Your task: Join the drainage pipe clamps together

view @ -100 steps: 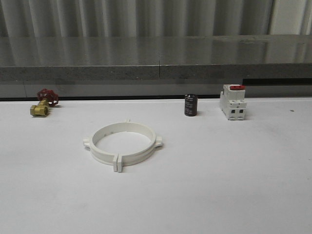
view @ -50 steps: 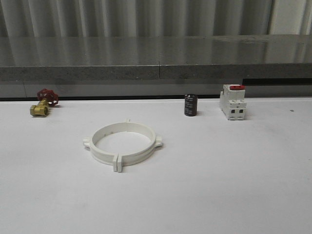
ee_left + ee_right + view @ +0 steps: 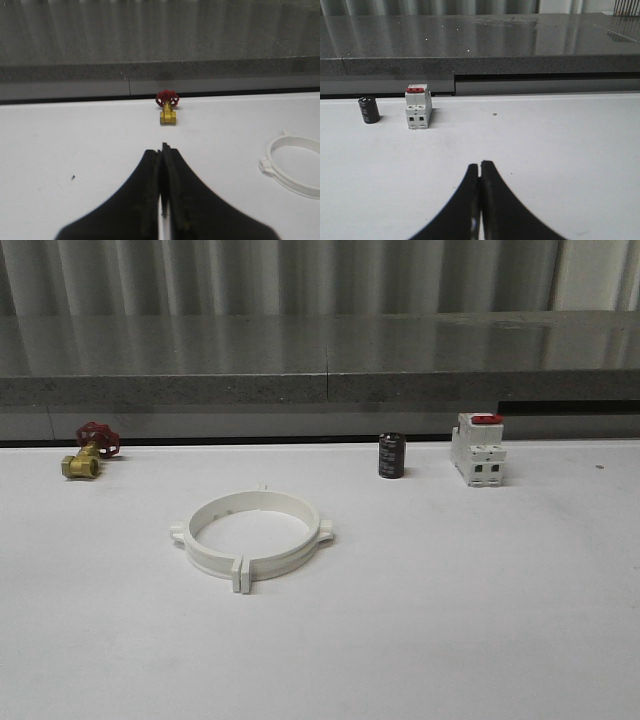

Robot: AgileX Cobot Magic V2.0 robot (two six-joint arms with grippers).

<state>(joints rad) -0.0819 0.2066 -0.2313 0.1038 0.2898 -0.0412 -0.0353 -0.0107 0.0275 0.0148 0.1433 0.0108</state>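
Nothing has shifted on the table since the earlier frames; the ring and the other items lie exactly as before. Nearest in the left wrist view, the left gripper (image 3: 162, 150) hangs over bare white table (image 3: 480, 620) with its black fingers pressed together, clenched on nothing. In the right wrist view the right gripper (image 3: 480, 167) is likewise clenched and empty, over bare surface. Further out, the drainage pipe clamps (image 3: 251, 534) lie flat left of the table's centre, the two white halves meeting as a closed ring, paired tabs touching at the near joint and a tab projecting at either side. Well beyond them, along the far edge, stand the brass valve (image 3: 87, 452) with red handle at left, the black cylinder (image 3: 391, 456) right of centre, and the white switch (image 3: 477, 449) with red top just beside it.
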